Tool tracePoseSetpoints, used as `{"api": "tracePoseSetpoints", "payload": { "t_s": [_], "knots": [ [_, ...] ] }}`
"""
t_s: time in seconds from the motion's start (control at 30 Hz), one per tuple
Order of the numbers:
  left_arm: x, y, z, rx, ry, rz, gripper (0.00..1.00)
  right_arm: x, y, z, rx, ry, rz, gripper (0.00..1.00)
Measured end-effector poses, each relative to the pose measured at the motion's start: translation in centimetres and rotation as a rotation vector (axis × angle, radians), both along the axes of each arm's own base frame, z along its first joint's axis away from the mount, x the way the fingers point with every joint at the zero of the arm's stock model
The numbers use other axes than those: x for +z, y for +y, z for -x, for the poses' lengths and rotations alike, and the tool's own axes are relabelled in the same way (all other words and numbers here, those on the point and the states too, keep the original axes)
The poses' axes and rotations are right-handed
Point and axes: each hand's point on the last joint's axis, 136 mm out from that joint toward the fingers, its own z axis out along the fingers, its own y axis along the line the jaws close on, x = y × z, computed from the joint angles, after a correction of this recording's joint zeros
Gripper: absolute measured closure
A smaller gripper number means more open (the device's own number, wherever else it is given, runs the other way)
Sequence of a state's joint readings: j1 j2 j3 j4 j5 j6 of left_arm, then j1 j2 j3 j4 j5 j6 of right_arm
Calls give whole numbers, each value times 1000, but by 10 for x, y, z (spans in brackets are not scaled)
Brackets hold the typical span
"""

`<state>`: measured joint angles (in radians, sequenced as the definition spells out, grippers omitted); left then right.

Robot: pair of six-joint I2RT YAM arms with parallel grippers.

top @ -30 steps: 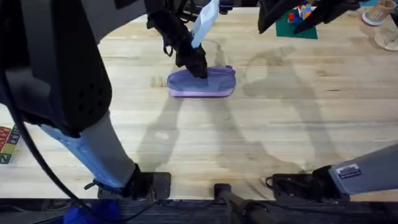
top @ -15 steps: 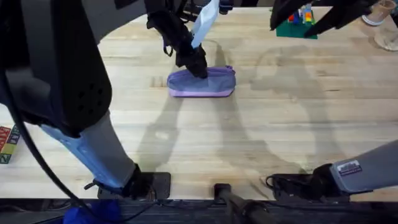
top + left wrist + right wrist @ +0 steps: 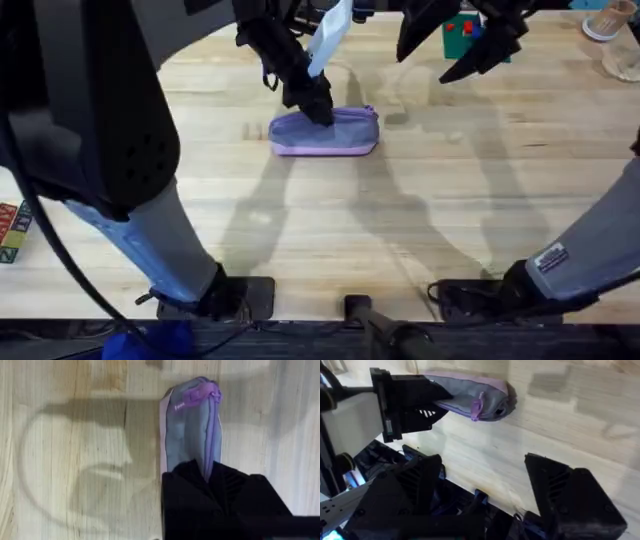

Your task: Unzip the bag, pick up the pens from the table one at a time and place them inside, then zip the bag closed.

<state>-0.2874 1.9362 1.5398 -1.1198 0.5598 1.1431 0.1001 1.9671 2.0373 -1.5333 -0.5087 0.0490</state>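
Bag: lavender-purple pouch (image 3: 324,132) lying flat on the desk (image 3: 420,220), upper centre of the overhead frame, long side running left to right. Zipper looks closed along the length that shows; a purple pull tab sits at its right end.

Bag, left wrist view: pouch (image 3: 190,425) runs away from the camera; the pull tab is at the far end, and the near end goes under the black fingers.

Bag, right wrist view: pouch (image 3: 475,397) in the upper part of the frame, pull tab hanging at the end nearer the middle of the frame.

Left hand: (image 3: 320,108) comes down from the upper left of the overhead frame onto the top of the pouch, slightly left of its middle. Fingers pressed together, pinching the pouch fabric at the zipper line. In its own wrist view the hand (image 3: 207,472) meets the seam at the pouch's near end.

Right hand: (image 3: 455,45) upper right of the overhead frame, above the desk, right of the pouch and apart from it. Fingers spread wide, nothing between them. In its own wrist view the two black fingers (image 3: 570,495) stand well apart over bare wood.

Left hand, seen from right wrist: black body (image 3: 407,402) at the upper left, clamped on the pouch's left part.

Desk: light wooden planks; arm shadows fall across the middle.
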Motion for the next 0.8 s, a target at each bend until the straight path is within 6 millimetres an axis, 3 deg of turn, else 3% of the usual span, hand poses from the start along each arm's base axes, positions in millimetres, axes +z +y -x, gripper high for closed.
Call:
{"api": "tracePoseSetpoints", "payload": {
  "t_s": [0.33,0.63,0.8],
  "knots": [
    [0,0,0,0,0,0,959,-17,14,-13,34,-21,-26,6],
    [0,0,0,0,-1,0,959,-69,30,-10,40,22,-34,13],
    [0,0,0,0,-1,0,959,-83,45,-16,59,-8,-58,26]
  ]
}}
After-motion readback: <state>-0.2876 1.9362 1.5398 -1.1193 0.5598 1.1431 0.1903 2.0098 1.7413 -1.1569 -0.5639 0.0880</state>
